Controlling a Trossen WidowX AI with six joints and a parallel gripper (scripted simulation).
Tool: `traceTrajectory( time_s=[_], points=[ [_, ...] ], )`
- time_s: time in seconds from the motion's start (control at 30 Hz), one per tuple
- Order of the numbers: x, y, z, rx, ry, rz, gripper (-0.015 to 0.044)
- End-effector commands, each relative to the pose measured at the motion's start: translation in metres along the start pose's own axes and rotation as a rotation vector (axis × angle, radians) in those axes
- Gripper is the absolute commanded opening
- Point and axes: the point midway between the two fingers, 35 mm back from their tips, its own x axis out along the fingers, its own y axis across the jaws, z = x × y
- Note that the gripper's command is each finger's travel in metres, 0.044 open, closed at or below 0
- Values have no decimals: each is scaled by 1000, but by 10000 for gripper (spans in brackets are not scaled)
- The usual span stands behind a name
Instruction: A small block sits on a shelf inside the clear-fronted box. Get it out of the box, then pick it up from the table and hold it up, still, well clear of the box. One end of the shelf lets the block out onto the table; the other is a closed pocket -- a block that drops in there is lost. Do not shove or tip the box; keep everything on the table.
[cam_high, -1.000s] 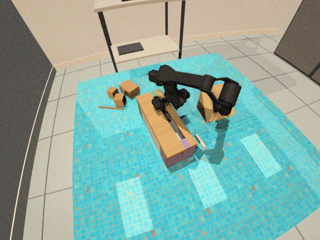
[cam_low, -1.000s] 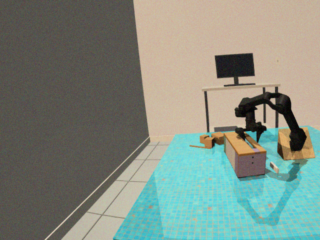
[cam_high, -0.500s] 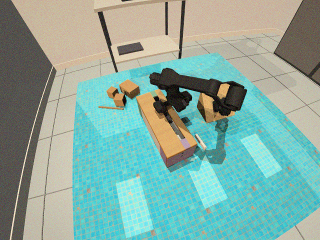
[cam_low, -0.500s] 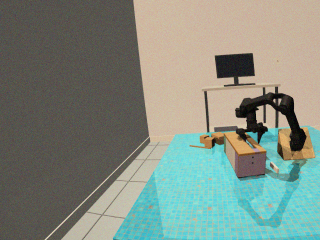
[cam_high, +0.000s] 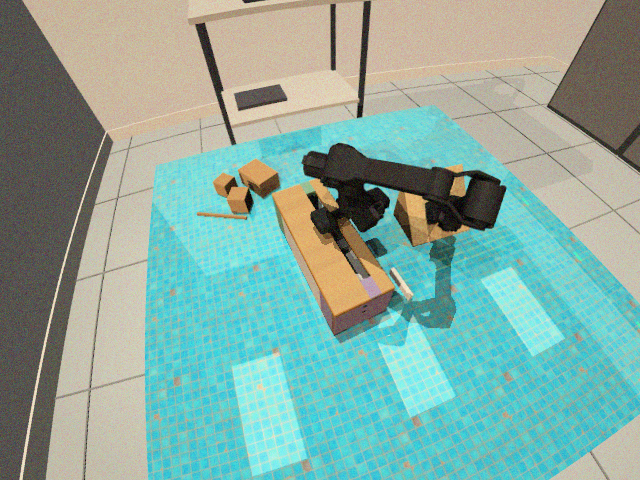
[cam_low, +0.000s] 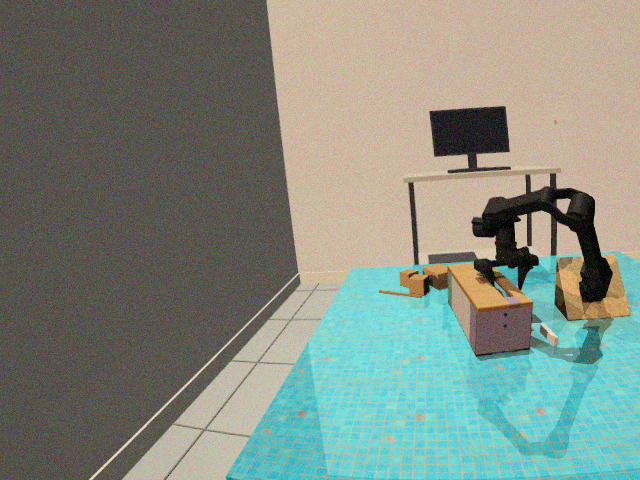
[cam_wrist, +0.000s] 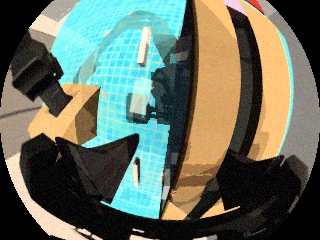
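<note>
The long box (cam_high: 310, 242) (cam_low: 480, 294) (cam_wrist: 214, 94) has a tan top with a dark slot along it and a purple end. My gripper (cam_high: 351, 242) (cam_low: 504, 276) (cam_wrist: 175, 140) is open and empty. It straddles the box's front top edge near the far half, with one finger over the slot and the other outside the clear front. The arm's dark-teal shadow (cam_high: 376, 246) (cam_wrist: 138, 106) shows on the table close against the clear front, about midway along.
A short white bar (cam_high: 401, 283) (cam_low: 549, 333) (cam_wrist: 143, 47) lies on the table by the box's purple end. The arm stands on a tan wedge (cam_high: 413, 217) (cam_low: 568, 289). Three tan cubes (cam_high: 258, 177) and a thin orange stick (cam_high: 222, 214) lie far left.
</note>
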Motion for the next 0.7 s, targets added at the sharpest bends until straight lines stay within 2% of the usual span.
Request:
traceTrajectory(
  time_s=[0.0, 0.67],
  points=[
    [2, 1, 7, 9, -7, 1, 400],
    [5, 0, 40, 10, -9, 1, 400]
  ],
)
